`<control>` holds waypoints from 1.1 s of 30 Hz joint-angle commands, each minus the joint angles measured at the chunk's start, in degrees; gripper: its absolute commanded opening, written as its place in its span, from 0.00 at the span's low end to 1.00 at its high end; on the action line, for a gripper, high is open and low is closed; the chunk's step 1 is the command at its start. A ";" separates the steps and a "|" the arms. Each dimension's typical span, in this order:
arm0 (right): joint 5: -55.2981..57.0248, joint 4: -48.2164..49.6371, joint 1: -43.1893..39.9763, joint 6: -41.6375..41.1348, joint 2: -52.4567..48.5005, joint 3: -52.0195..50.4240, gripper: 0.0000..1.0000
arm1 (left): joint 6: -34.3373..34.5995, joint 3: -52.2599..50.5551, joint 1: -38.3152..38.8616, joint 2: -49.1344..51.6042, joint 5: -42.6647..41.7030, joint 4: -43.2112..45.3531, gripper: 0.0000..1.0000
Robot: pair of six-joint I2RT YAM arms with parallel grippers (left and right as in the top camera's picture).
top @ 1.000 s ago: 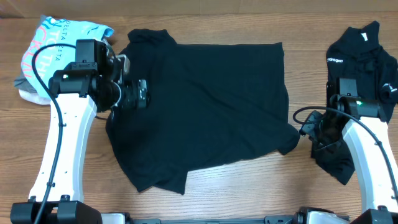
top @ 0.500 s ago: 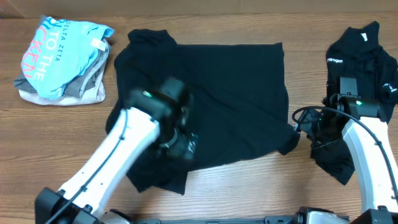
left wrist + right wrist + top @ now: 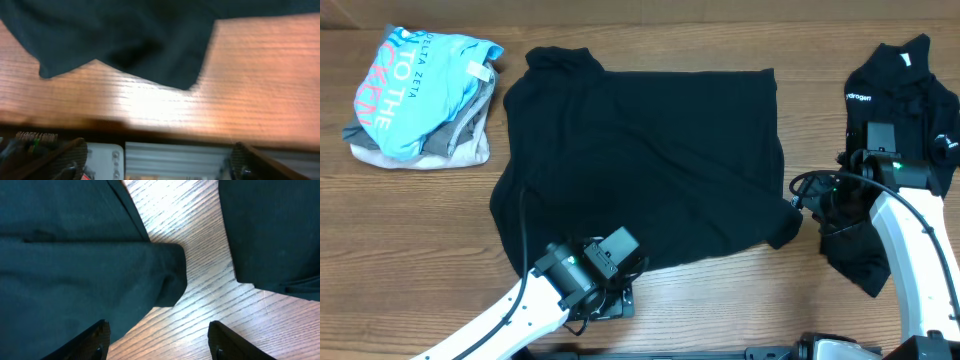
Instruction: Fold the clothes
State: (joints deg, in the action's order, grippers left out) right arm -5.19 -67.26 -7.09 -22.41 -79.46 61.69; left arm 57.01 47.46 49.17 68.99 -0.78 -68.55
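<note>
A black short-sleeved shirt [image 3: 640,170] lies spread flat mid-table. Its front hem shows in the left wrist view [image 3: 125,40], and its right sleeve in the right wrist view [image 3: 75,270]. A second black shirt [image 3: 905,100], with white chest lettering [image 3: 858,97] and a white neck label [image 3: 904,60], lies crumpled at the right and shows in the right wrist view [image 3: 270,230]. My left gripper [image 3: 610,305] hangs open and empty at the table's front edge [image 3: 155,162]. My right gripper [image 3: 817,205] is open and empty over bare wood between the two shirts [image 3: 160,342].
A stack of folded clothes topped by a light blue printed shirt [image 3: 415,95] sits at the back left. A metal rail [image 3: 175,160] runs along the table's front edge below the left gripper. The right arm's cable [image 3: 800,185] loops beside the spread shirt's corner.
My left arm has swung from the spread shirt's left sleeve at the back left down to the table's front edge, holding nothing. The right arm has barely moved.
</note>
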 commanded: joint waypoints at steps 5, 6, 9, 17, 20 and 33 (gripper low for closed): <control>-0.50 0.48 -0.09 0.35 -0.13 0.63 0.67 | 18.56 -13.92 0.24 0.87 5.97 13.05 0.62; -0.50 0.42 -0.09 0.35 -0.13 0.63 0.67 | 21.29 -14.86 0.24 0.87 6.32 13.38 0.62; -0.50 0.42 -0.09 0.35 -0.13 0.63 0.67 | 28.00 -16.65 0.24 0.87 9.40 13.55 0.63; -0.52 0.55 -0.09 0.33 -0.13 0.63 0.69 | 29.77 -17.05 0.26 1.09 16.48 17.35 0.61; -0.52 0.52 -0.09 0.35 -0.13 0.63 0.71 | 29.79 -17.11 0.26 1.92 17.84 18.64 0.58; -0.50 0.76 -0.09 0.35 -0.13 0.63 0.72 | 25.94 -19.26 0.24 7.34 14.69 25.68 0.04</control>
State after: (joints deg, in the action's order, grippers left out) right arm -5.58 -66.87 -7.09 -22.24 -79.46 61.69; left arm 85.45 29.19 49.17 74.87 15.25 -41.08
